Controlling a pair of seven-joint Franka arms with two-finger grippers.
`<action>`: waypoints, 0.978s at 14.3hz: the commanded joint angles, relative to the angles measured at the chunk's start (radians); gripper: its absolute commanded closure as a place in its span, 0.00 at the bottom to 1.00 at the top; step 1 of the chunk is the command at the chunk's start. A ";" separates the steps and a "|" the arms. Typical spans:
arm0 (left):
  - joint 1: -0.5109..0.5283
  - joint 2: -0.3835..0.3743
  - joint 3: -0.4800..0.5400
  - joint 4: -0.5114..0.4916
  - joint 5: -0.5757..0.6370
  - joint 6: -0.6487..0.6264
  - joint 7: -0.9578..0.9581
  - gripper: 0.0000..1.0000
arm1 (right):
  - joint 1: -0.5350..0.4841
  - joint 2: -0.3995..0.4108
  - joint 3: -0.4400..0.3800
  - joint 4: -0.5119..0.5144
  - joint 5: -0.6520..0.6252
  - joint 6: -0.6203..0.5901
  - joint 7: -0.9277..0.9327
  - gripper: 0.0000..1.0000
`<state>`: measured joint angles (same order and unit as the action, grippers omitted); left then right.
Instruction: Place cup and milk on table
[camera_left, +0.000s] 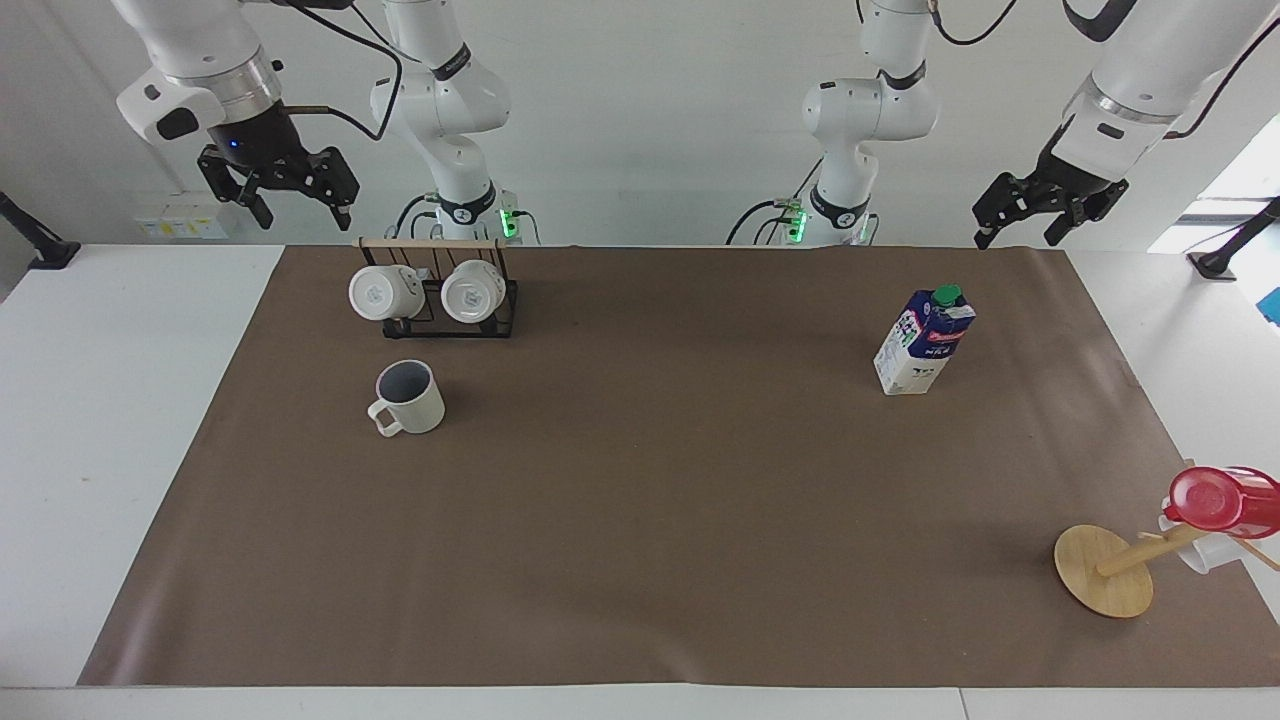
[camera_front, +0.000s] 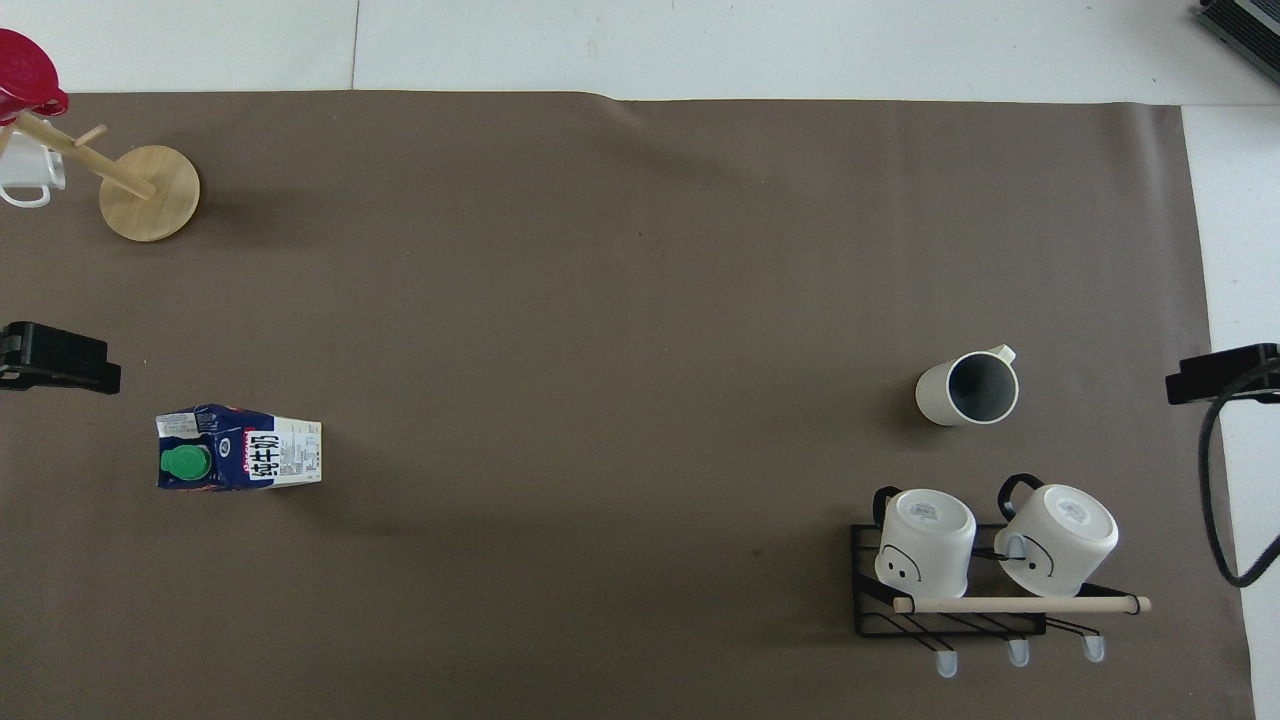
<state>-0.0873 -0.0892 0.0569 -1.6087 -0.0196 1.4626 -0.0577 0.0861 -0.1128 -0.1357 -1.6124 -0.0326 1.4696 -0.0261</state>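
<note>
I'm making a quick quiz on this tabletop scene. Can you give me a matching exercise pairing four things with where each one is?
Things:
1. cup
2. milk
3. red cup
4. two white mugs

Places:
A. on the black wire rack
B. upright, toward the left arm's end
C. on the wooden tree
D. on the brown sheet, beside the rack

Pairs: 1-D, 2-B, 3-C, 4-A

Two cameras. Facing view: we look from high across the table (camera_left: 100, 400) toward the robots' bases. Overhead view: we look steeply down from above their end. We share the whole brown sheet (camera_front: 600, 300), turned half round between them.
</note>
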 joint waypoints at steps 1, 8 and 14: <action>-0.006 0.009 0.006 0.026 0.013 -0.021 -0.007 0.00 | -0.006 -0.027 0.001 -0.029 0.002 0.006 -0.009 0.00; -0.006 0.009 0.006 0.026 0.013 -0.021 -0.008 0.00 | -0.006 -0.025 -0.001 -0.026 0.002 0.003 -0.011 0.00; -0.006 0.009 0.006 0.026 0.013 -0.021 -0.007 0.00 | -0.005 -0.044 0.002 -0.004 0.002 -0.012 -0.017 0.00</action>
<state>-0.0873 -0.0892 0.0569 -1.6087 -0.0196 1.4624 -0.0577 0.0860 -0.1413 -0.1349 -1.6106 -0.0326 1.4696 -0.0261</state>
